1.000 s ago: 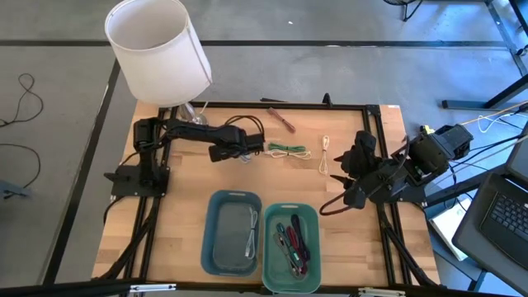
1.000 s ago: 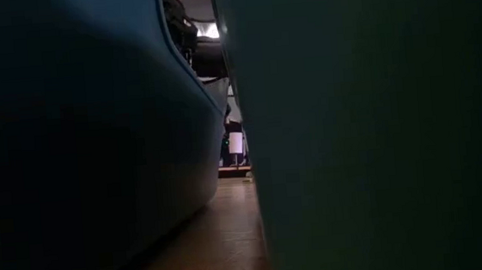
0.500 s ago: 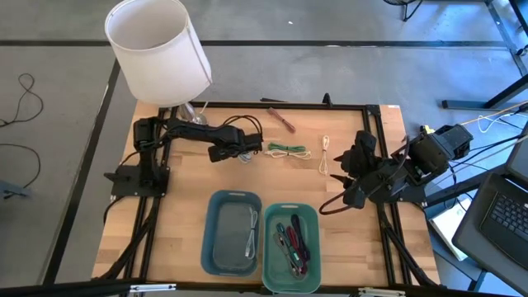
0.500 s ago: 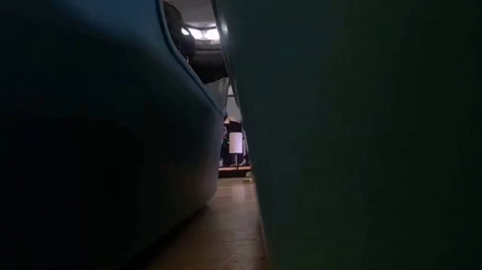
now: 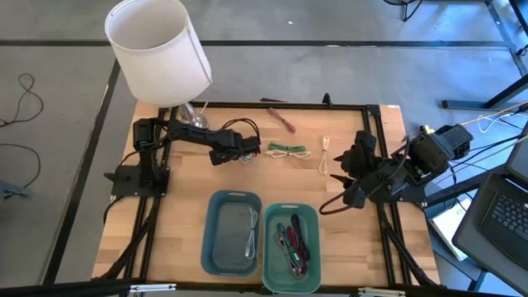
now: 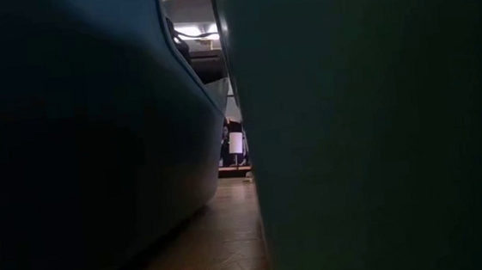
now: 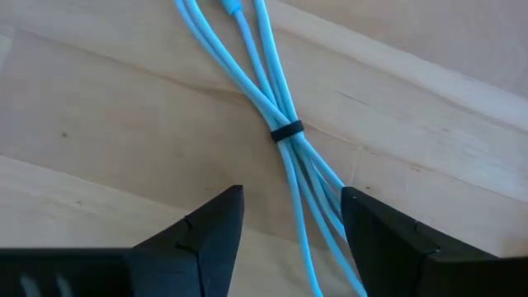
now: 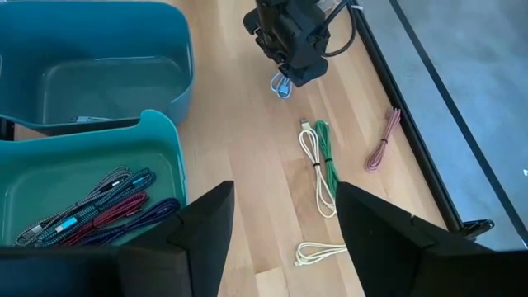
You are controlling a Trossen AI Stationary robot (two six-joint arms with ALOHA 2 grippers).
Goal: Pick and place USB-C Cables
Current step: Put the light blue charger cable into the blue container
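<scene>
A light blue USB-C cable [image 7: 285,124], bundled with a black tie, lies flat on the wooden table [image 5: 181,214]; it also shows in the high view [image 5: 246,157]. My left gripper [image 7: 293,191] is open just above it, one finger on each side of the bundle, at the table's far middle [image 5: 247,150]. My right gripper [image 8: 285,188] is open and empty at the table's right side [image 5: 356,158]. A green and a beige cable [image 5: 289,151], a second beige one [image 5: 324,157] and a pink one [image 5: 283,120] lie loose on the table.
A blue tray [image 5: 213,239] holding a grey cable and a green tray [image 5: 271,247] holding several cables stand at the near edge; they fill the low view. A white lamp shade [image 5: 157,45] stands over the far left corner. A black frame [image 5: 247,106] borders the table.
My left gripper has gone down over the light blue cable and drawn slightly toward the table's left edge. The cable has stayed where it was.
</scene>
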